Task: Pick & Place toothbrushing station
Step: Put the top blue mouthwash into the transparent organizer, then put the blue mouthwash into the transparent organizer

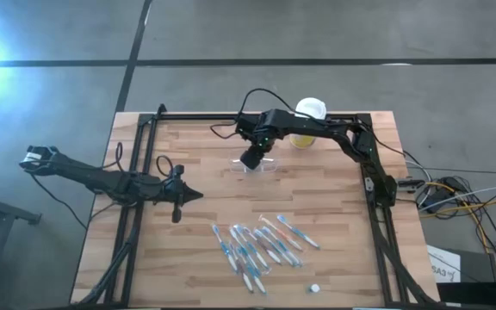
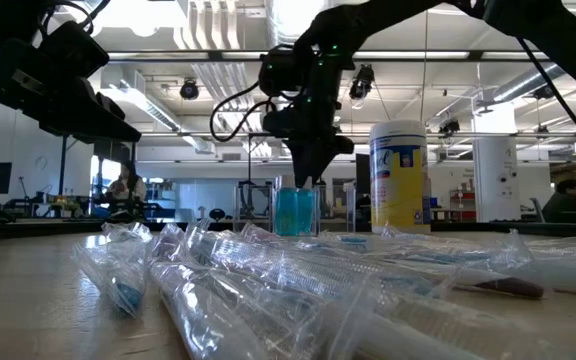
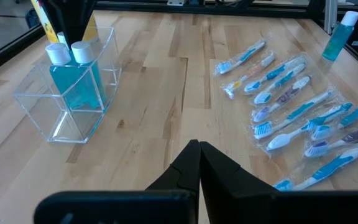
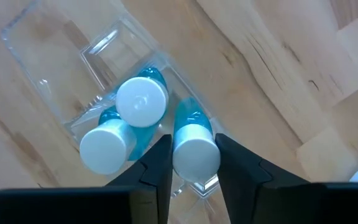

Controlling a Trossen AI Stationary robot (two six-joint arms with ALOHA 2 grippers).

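The see-through toothbrushing station [image 3: 73,118] stands on the wooden table, far of centre [image 1: 265,169]. Two blue bottles with white caps [image 4: 140,102] [image 4: 106,148] stand in it. My right gripper [image 4: 192,142] comes down from above and is partly open around a third blue bottle [image 4: 191,121] at the station's edge. In the low view this gripper [image 2: 308,172] hangs just over the blue bottles [image 2: 296,212]. My left gripper [image 3: 199,148] waits shut above the table's left half [image 1: 196,195], holding nothing. My right gripper has the white cap [image 4: 196,158] of the third blue bottle between its two fingers [image 4: 161,163]. The fingers point almost straight down. The bottle stands upright below them with its body inside the station; whether its bottom rests there I cannot tell.
Several wrapped toothbrushes [image 1: 257,245] lie in a loose heap near the table's front. One more small blue bottle [image 3: 339,37] stands near the front right [image 1: 314,288]. A yellow canister with a white lid [image 1: 308,116] stands just behind the station.
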